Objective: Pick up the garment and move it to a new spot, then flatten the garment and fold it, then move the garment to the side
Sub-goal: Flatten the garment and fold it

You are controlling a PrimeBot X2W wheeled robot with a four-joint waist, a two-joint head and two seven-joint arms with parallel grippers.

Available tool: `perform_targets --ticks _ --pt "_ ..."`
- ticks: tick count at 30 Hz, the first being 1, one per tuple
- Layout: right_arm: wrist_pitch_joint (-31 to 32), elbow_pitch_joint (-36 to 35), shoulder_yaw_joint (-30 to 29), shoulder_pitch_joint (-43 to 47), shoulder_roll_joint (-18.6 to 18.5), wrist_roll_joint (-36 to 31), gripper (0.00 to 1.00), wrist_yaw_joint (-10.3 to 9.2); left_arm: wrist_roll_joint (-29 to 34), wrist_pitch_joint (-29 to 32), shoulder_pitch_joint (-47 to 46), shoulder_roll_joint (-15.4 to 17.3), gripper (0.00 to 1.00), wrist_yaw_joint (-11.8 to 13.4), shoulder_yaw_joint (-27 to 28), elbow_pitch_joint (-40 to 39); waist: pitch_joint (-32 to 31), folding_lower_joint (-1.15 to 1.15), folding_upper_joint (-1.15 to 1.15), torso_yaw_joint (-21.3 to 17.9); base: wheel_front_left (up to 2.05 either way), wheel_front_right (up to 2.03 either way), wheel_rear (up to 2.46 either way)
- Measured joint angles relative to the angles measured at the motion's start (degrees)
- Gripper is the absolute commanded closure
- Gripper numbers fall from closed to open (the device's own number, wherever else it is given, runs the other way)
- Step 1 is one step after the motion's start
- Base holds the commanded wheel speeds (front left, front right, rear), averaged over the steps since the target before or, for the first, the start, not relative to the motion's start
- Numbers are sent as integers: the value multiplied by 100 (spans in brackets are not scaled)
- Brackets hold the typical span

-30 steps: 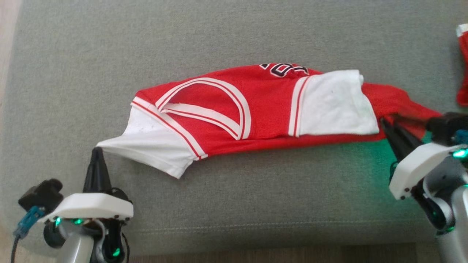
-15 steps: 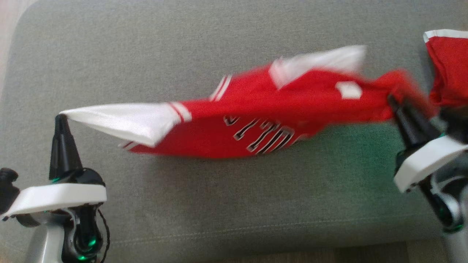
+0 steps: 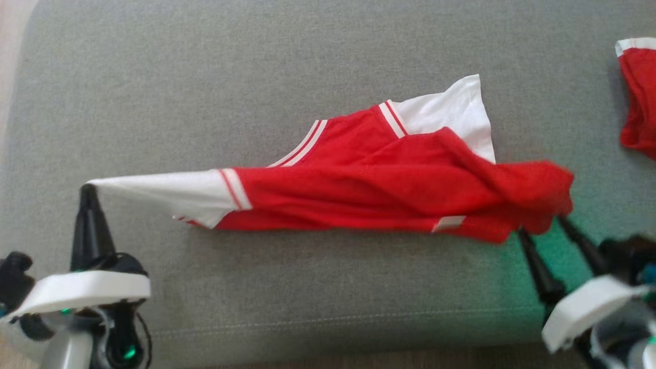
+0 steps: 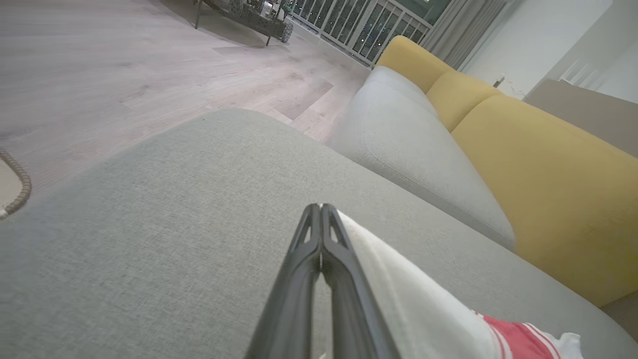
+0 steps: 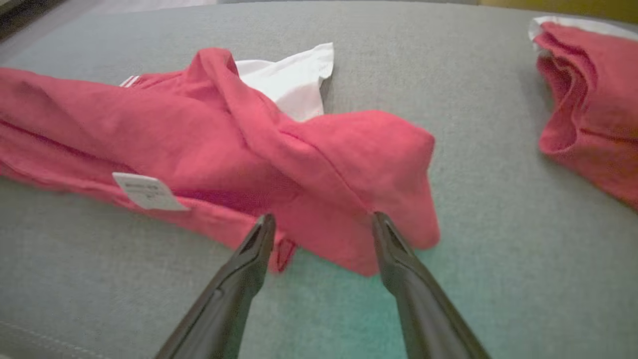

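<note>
While the left gripper (image 3: 88, 190) pinches the white sleeve tip of the garment (image 3: 369, 189) with fingers pressed together, the right gripper (image 3: 540, 227) stands wide open, holding nothing, tips at its red hem. It lies stretched between them across the grey cushion (image 3: 256, 77); another red cloth (image 3: 638, 102) sits far right

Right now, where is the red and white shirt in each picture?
Head view: the shirt stretches across the middle, one white sleeve pinched by the left gripper.
Left wrist view: that sleeve runs from the gripper's tip to the bottom right.
Right wrist view: the shirt lies across the left and middle, above the open right gripper.
Shared landmark: the grey cushion under it.
</note>
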Motion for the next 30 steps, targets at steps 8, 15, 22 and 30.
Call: perform_targets --ticks 8,15,22,30 --pt "-112 -527 672 676 154 -208 0 0 1 -3 -13 10 100 -157 294 292 65 0 0 -75 0 0 0" --pt "32 -519 1268 838 -253 -200 0 0 119 -9 -149 -49 100 -289 415 435 153 0 0 -125 0 0 0" --pt "-41 -149 1315 492 -315 -353 0 0 243 -10 -337 -178 100 -431 483 499 265 0 0 -97 0 0 0" --pt "-131 410 1276 113 -212 -543 59 0 322 -10 -393 -261 100 -533 491 606 338 0 0 -3 0 0 0"
